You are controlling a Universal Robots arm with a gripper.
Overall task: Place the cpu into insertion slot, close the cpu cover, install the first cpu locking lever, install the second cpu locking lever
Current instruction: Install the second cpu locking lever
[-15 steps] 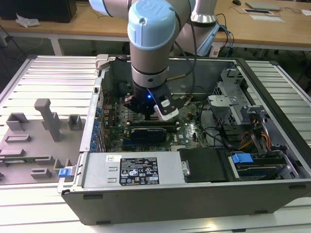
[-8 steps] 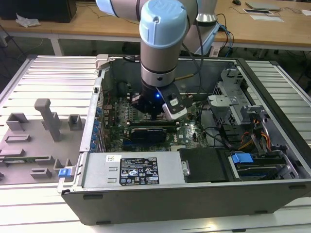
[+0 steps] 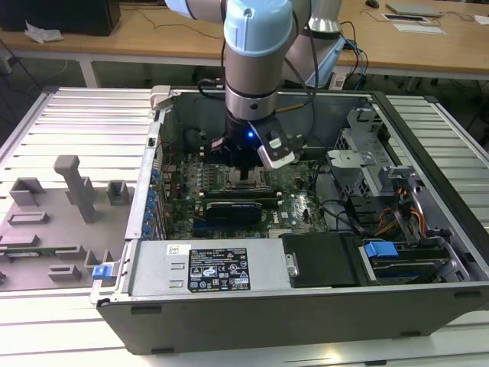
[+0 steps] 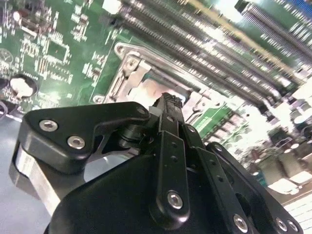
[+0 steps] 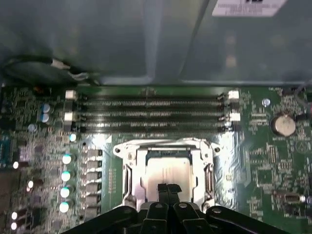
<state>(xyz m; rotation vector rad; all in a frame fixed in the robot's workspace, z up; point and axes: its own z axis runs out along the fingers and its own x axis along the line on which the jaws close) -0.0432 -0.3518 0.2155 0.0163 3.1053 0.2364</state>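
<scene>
I see the cpu (image 5: 165,171) lying flat in the slot (image 5: 130,168), its pale metal top showing through the window of the cover (image 5: 168,145), which looks folded down around it. My gripper (image 5: 168,187) sits right over the chip: in the first wrist view the two fingertips are pressed together with no gap between them, their ends over the near edge of the cpu, and nothing is caught between them; whether they actually touch the chip I cannot tell. The second wrist view gives the same picture, the closed fingers (image 4: 170,109) ending over the socket's metal frame (image 4: 127,66) with the shiny chip top just beyond them. Past the gripper tips, on the far side of the socket, run the long memory slots (image 5: 153,114), and beyond those the grey case wall (image 5: 122,44). In the exterior view the arm (image 3: 256,69) reaches straight down into the open case (image 3: 306,306), with the gripper (image 3: 246,170) low over the board (image 3: 302,206) and the black card (image 3: 233,208) lying just nearer the camera than it
</scene>
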